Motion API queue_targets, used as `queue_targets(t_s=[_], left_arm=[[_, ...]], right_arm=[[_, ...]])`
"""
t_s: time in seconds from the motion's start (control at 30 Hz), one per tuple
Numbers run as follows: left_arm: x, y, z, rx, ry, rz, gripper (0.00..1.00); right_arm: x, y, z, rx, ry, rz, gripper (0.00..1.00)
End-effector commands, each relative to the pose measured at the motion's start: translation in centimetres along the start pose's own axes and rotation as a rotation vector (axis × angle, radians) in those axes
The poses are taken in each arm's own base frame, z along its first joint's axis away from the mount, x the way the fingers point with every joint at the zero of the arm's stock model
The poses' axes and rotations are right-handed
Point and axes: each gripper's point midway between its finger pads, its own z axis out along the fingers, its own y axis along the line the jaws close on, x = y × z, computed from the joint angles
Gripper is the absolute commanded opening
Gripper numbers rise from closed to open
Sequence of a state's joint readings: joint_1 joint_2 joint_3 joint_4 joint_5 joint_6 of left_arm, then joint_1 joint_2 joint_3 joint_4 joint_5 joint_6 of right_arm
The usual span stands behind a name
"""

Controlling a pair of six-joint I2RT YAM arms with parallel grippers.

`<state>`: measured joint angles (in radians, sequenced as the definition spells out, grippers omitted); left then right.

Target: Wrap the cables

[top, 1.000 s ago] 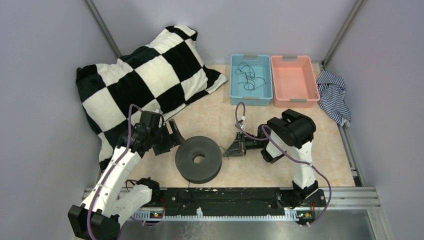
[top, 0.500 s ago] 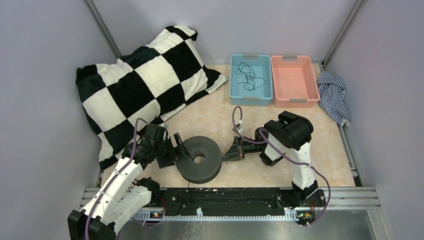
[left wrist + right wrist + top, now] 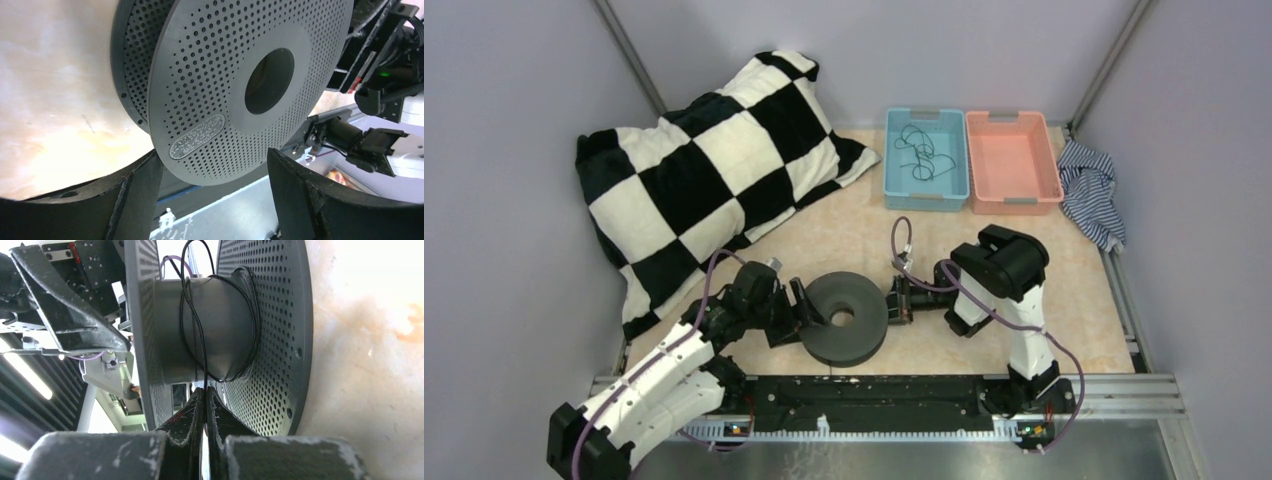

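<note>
Right wrist view: the cable (image 3: 197, 330) end disappears between the pressed-together tips of the right gripper (image 3: 205, 395). Both flanges of the spool (image 3: 270, 340) run off the top edge.

Left wrist view: the spool's upper part and the finger bases of the left gripper (image 3: 212, 157) are cropped.

Top view: the cable on the spool is too thin to discern. The cables (image 3: 919, 150) in the blue bin (image 3: 927, 203) cannot be counted.

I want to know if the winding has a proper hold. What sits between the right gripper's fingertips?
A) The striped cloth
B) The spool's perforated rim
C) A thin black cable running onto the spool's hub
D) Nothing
C: in the right wrist view the right gripper is shut on the thin black cable, which loops around the hub of the spool.
</note>
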<state>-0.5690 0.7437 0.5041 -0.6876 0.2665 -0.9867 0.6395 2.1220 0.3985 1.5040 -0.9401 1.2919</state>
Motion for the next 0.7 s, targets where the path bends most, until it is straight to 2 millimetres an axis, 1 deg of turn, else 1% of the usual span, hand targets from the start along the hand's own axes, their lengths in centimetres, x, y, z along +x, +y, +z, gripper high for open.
queue_targets(t_s=[0.0, 0.13, 0.23, 0.33, 0.4, 0.5, 0.57, 0.6, 0.67], left_arm=[[0.9, -3.2, 0.3, 0.11, 0.031, -0.048, 0.81], [2.0, -4.4, 1.2, 0.135, 0.046, -0.041, 0.82], [2.3, -5.6, 2.3, 0.168, 0.043, -0.029, 0.82], [2.2, -6.9, 3.2, 0.192, 0.033, -0.004, 0.84], [1.8, -7.7, 3.8, 0.197, 0.013, 0.019, 0.85], [0.7, -8.7, 4.3, 0.207, -0.029, 0.048, 0.86], [0.2, -9.5, 4.5, 0.227, -0.051, 0.064, 0.87], [0.0, -9.8, 4.5, 0.235, -0.059, 0.073, 0.87], [-0.3, -10.4, 4.6, 0.244, -0.071, 0.088, 0.87]], right_arm=[[-1.0, 3.3, 0.1, -0.119, -0.065, -0.157, 0.0], [-1.9, 3.6, 0.6, -0.135, -0.068, -0.167, 0.0], [-2.9, 3.9, 1.3, -0.149, -0.063, -0.178, 0.0], [-4.1, 3.5, 1.8, -0.136, -0.067, -0.189, 0.0], [-5.2, 3.0, 2.0, -0.111, -0.078, -0.193, 0.0], [-6.5, 2.7, 1.9, -0.076, -0.11, -0.194, 0.0], [-7.0, 2.5, 1.9, -0.043, -0.13, -0.193, 0.0], [-7.3, 1.9, 1.9, -0.004, -0.142, -0.17, 0.0], [-7.7, 1.4, 1.9, 0.044, -0.16, -0.169, 0.0]])
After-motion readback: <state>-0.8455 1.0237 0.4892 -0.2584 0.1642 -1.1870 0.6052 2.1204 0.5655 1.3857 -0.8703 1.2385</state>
